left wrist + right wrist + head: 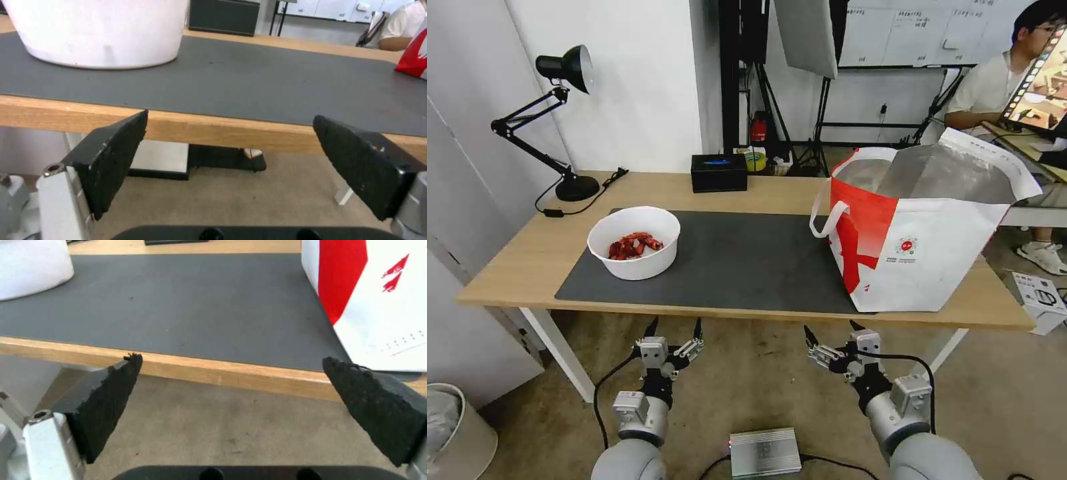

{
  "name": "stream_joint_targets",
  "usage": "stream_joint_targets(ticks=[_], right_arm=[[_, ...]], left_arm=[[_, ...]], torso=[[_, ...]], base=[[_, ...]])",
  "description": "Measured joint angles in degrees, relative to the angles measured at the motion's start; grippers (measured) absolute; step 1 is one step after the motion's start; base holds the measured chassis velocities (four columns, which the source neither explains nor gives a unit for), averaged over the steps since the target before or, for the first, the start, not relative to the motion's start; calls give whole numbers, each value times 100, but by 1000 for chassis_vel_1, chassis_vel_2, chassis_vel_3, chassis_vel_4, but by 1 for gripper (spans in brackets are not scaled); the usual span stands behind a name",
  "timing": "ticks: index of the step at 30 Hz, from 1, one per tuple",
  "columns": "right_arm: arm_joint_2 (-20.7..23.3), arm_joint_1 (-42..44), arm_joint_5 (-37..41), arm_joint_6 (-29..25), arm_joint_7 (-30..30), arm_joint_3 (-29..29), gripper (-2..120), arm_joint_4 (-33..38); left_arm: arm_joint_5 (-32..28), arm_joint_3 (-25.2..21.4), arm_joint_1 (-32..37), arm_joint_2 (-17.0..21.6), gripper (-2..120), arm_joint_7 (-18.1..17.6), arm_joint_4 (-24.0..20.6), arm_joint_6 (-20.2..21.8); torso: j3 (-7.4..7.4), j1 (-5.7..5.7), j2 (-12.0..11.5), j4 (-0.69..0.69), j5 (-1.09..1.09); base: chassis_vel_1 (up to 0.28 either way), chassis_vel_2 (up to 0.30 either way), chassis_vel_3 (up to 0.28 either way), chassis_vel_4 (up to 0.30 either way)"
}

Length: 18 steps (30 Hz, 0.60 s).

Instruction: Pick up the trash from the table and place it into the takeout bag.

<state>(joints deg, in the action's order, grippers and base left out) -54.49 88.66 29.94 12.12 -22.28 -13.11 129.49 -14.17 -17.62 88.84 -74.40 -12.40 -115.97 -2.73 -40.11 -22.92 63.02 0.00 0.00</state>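
A white round bowl holding red shellfish scraps stands on the left part of the dark grey mat on the light-wood table. The white-and-red takeout bag stands open on the table's right end, foil lining showing. My left gripper hangs open below the table's front edge, in front of the bowl. My right gripper is open too, below the edge, near the bag. Nothing is between either pair of fingers.
A black desk lamp stands at the table's back left with its cable. A black rectangular box sits at the back middle. A white bin is on the floor at left, a metal box between my arms.
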Motion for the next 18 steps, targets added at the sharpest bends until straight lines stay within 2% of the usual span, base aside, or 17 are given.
stream_joint_targets(ticks=[18], right_arm=[[-50,60,-25,-4,-85,14,100,0]], left_arm=[[-15,-23,25,-10,100,-16,-89,-17]], torso=[[0,0,0,0,0]], base=[[0,0,0,0]])
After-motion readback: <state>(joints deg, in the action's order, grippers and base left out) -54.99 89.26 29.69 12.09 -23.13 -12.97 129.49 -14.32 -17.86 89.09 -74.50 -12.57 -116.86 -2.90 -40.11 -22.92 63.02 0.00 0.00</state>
